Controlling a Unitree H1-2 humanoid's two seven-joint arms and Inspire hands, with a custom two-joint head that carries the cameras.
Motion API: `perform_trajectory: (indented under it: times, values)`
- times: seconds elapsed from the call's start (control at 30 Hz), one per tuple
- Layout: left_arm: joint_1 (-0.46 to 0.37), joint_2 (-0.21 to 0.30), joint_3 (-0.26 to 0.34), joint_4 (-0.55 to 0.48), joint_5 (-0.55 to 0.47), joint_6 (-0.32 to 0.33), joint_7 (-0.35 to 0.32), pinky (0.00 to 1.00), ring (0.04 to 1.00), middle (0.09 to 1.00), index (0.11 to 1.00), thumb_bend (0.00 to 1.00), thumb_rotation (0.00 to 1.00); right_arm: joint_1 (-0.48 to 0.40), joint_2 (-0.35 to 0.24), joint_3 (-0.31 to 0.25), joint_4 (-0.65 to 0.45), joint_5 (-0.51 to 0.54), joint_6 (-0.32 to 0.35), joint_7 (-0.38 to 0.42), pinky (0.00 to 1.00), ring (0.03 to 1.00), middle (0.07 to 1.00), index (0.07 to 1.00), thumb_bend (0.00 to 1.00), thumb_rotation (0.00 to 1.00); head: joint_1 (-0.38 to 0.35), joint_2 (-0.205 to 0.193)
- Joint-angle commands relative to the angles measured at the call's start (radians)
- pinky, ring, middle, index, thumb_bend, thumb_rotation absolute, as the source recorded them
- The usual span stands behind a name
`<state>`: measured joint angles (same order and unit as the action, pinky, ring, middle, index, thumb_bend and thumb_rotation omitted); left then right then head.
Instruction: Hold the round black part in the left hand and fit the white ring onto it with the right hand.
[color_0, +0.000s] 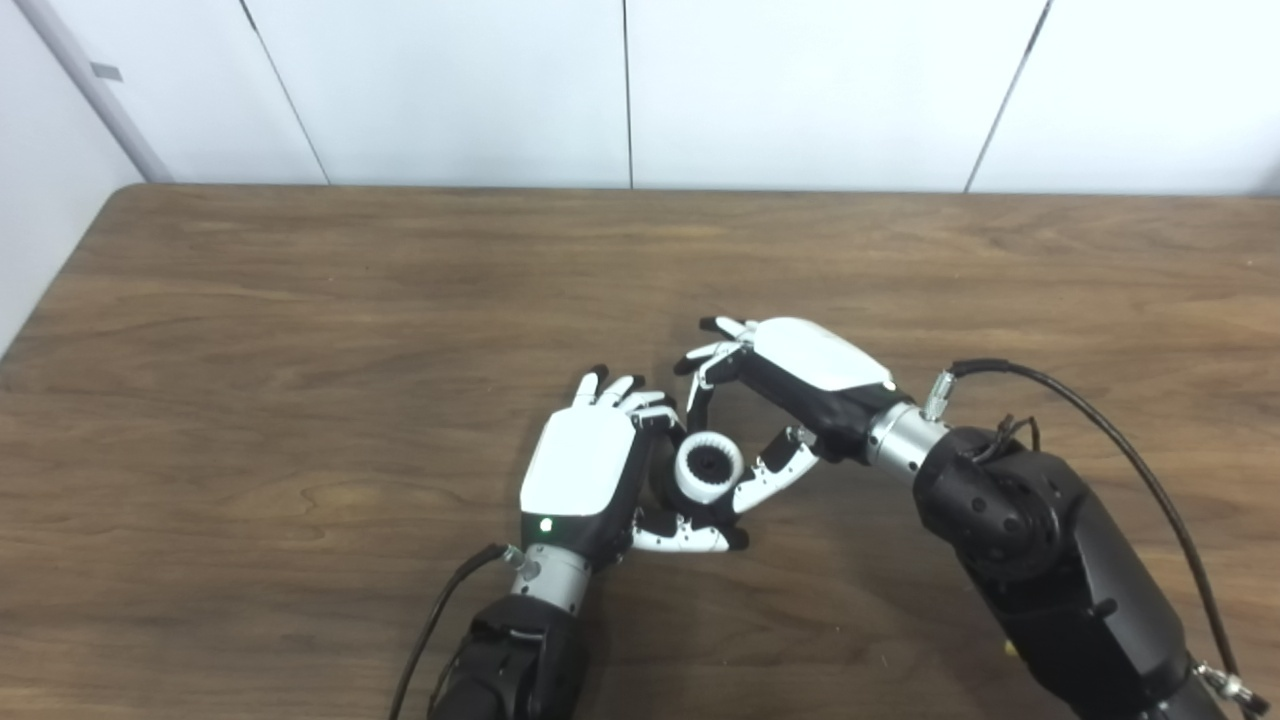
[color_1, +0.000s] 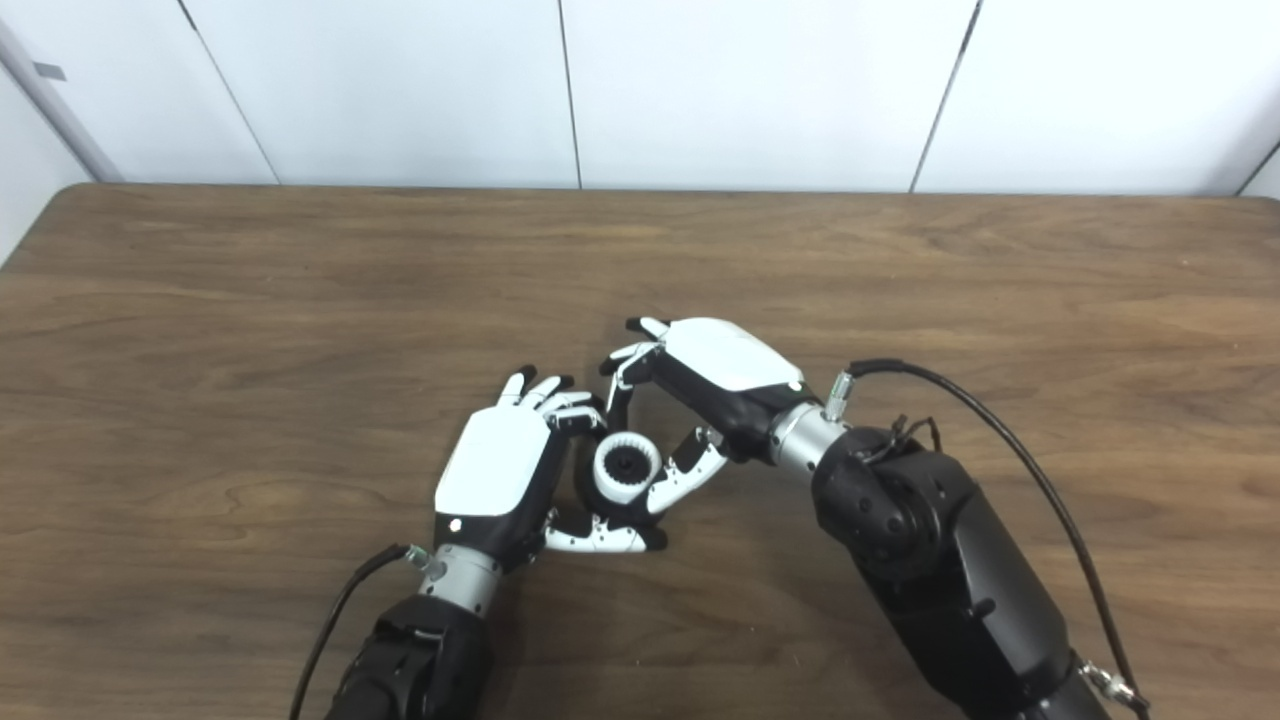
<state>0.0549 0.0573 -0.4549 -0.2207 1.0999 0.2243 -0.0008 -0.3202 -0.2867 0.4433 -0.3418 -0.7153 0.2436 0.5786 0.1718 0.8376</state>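
Brown wood grain with darker streaks across the table (color_0: 300, 330). Plain white panels (color_0: 800, 90) along the top of the frame, split by thin dark seams. Glossy white shells over black on the left hand (color_0: 585, 470) and right hand (color_0: 800, 385). White ring (color_0: 708, 468), ridged, around the round black part (color_0: 710, 466) at centre.

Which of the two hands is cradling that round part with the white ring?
The left hand cradles the round black part bearing the white ring. The right hand has its thumb and index finger at the ring.
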Motion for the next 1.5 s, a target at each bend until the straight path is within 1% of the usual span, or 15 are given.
perform_trajectory:
  times: [0.0,0.33,0.37,0.4,0.5,0.57,0.7,1.07,1.23,1.37,1.47]
  values:
    - [0.001,-0.004,-0.012,-0.008,0.018,0.007,-0.024,1.00,0.905,0.793,0.485,0.52,0.05,-0.017,-0.001,-0.007,-0.008,-0.007,-0.027,-0.023,1.00,0.980,0.835,0.482,0.52,0.15,0.001,0.000]
    - [0.003,-0.006,-0.010,-0.012,0.021,0.004,-0.024,1.00,0.901,0.791,0.485,0.52,0.05,-0.027,-0.009,-0.011,-0.021,-0.025,-0.009,-0.004,1.00,0.991,0.863,0.493,0.52,0.16,0.000,0.006]
    - [0.003,-0.007,-0.009,-0.012,0.018,0.004,-0.024,1.00,0.901,0.792,0.485,0.52,0.05,-0.028,-0.010,-0.010,-0.023,-0.028,-0.005,0.000,1.00,0.995,0.871,0.548,0.72,0.26,0.000,0.006]
    - [0.004,-0.007,-0.009,-0.013,0.017,0.003,-0.024,1.00,0.901,0.792,0.485,0.52,0.05,-0.029,-0.011,-0.011,-0.024,-0.030,-0.002,0.003,1.00,0.998,0.884,0.590,0.85,0.32,0.000,0.006]
    - [0.004,-0.006,-0.007,-0.014,0.014,0.003,-0.026,1.00,0.902,0.792,0.485,0.52,0.05,-0.027,-0.013,-0.013,-0.025,-0.033,-0.009,0.001,1.00,1.000,0.919,0.642,0.96,0.37,-0.001,0.007]
    - [0.004,-0.005,-0.007,-0.012,0.017,0.002,-0.023,1.00,0.901,0.790,0.485,0.52,0.05,-0.026,-0.014,-0.015,-0.025,-0.032,-0.017,-0.005,1.00,1.000,0.938,0.659,0.99,0.39,-0.004,0.008]
    - [0.003,-0.003,-0.007,-0.012,0.019,0.002,-0.024,1.00,0.900,0.789,0.485,0.52,0.05,-0.025,-0.015,-0.021,-0.024,-0.027,-0.029,-0.012,1.00,1.000,0.973,0.678,1.00,0.42,-0.005,0.007]
    - [0.004,0.000,-0.004,-0.012,0.011,-0.002,-0.023,1.00,0.898,0.788,0.485,0.52,0.05,-0.019,-0.012,-0.034,-0.017,-0.027,-0.032,-0.018,1.00,1.000,0.957,0.617,1.00,0.38,-0.007,0.009]
    - [0.003,0.004,-0.004,-0.012,0.016,-0.003,-0.021,1.00,0.896,0.789,0.484,0.52,0.05,-0.028,-0.022,-0.046,-0.018,-0.027,-0.032,-0.017,1.00,1.000,0.954,0.611,1.00,0.39,-0.015,0.008]
    - [0.003,0.008,-0.002,-0.015,0.016,-0.003,-0.025,1.00,0.897,0.790,0.485,0.52,0.05,-0.037,-0.033,-0.069,-0.029,-0.039,-0.010,-0.005,1.00,1.000,0.958,0.627,1.00,0.41,-0.019,0.006]
    - [0.002,0.012,0.002,-0.012,0.013,-0.006,-0.020,1.00,0.890,0.786,0.485,0.52,0.05,-0.045,-0.043,-0.087,-0.037,-0.044,0.008,0.011,1.00,1.000,0.960,0.676,1.00,0.41,-0.023,0.004]
